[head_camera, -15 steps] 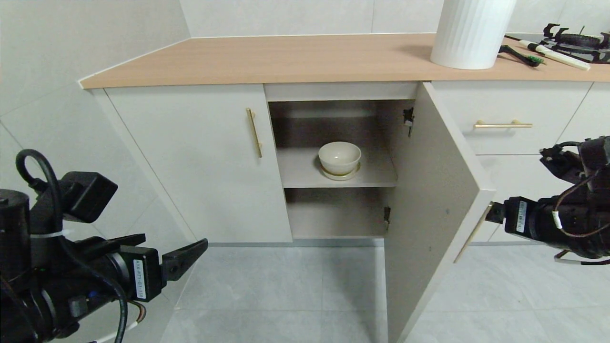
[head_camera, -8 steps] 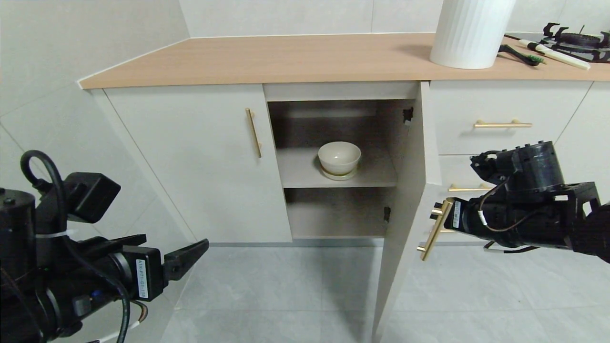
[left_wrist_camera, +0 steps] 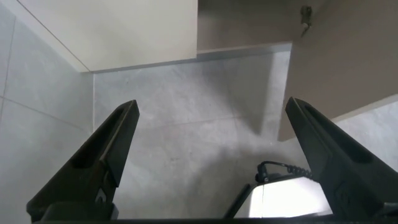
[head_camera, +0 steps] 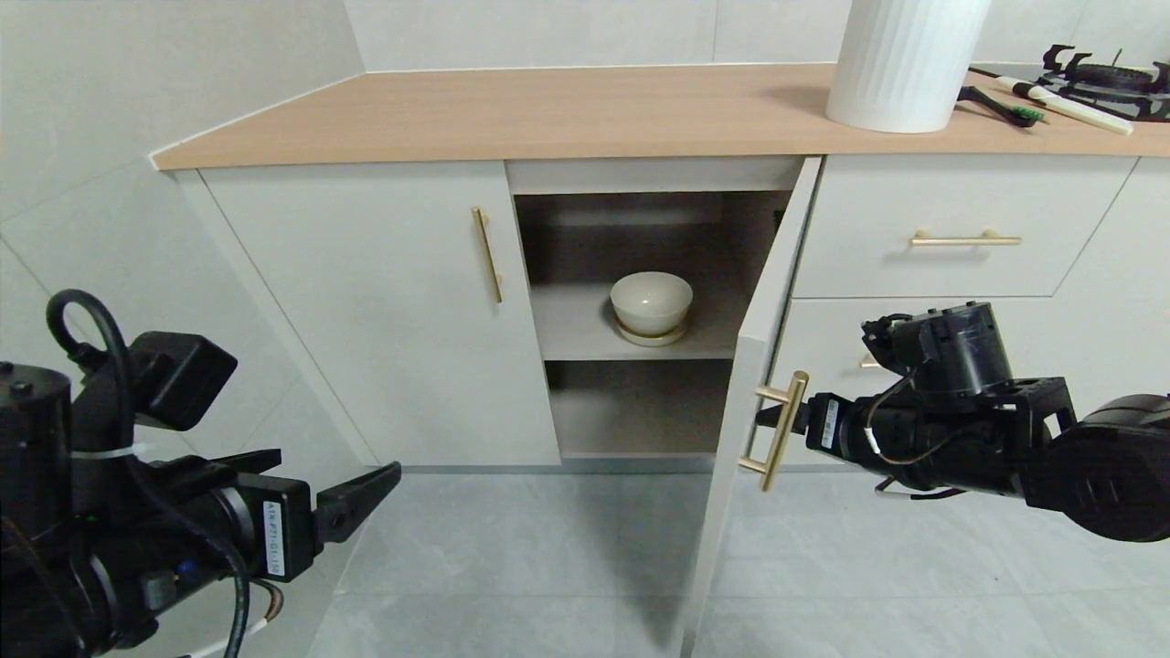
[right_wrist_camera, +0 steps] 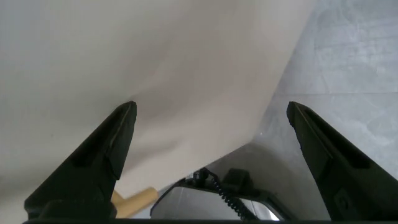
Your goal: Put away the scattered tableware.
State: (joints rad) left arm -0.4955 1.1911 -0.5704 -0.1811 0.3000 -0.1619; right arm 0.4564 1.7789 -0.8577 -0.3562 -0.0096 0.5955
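A cream bowl sits on a small gold-rimmed plate on the middle shelf of the open cabinet. The cabinet's right door stands about half open. My right gripper is at the door's outer face by its gold handle. In the right wrist view this gripper is open, with the door panel close in front and nothing held. My left gripper hangs low at the left above the floor, open and empty.
The left cabinet door is shut. Drawers are to the right of the open cabinet. On the countertop stand a white ribbed container, a green-tipped brush and a pale utensil. Grey tiled floor lies in front.
The right door has swung from wide open toward shut, and my right arm has moved left with it at the handle. The left arm has stayed put.
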